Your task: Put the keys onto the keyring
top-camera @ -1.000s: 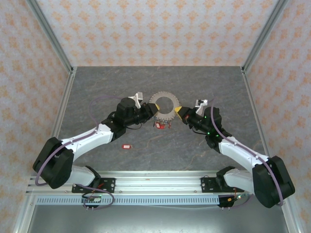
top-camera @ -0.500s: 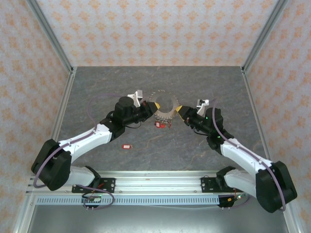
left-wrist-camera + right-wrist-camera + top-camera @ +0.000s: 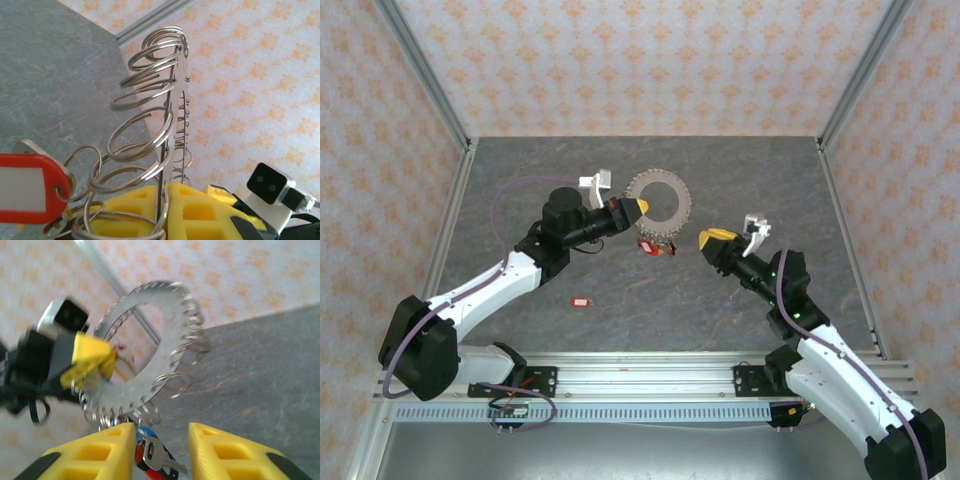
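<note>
Steel keyring (image 3: 677, 206), roughly level above the middle of the table (image 3: 750, 170), is clamped tight in the outstretched left claw (image 3: 638, 207). The bent right claw (image 3: 712, 240), part open and empty, faces it. One red-tagged key (image 3: 581, 301) lies nearer the front edge.

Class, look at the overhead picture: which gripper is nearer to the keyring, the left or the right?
Left. The left gripper is clamped on the left edge of the keyring; the right gripper hangs apart, off to its right, jaws open.

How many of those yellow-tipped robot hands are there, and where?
2. The left hand grips the left edge of the keyring. The right hand is to the ring's right, apart from it, its fingers open.
</note>
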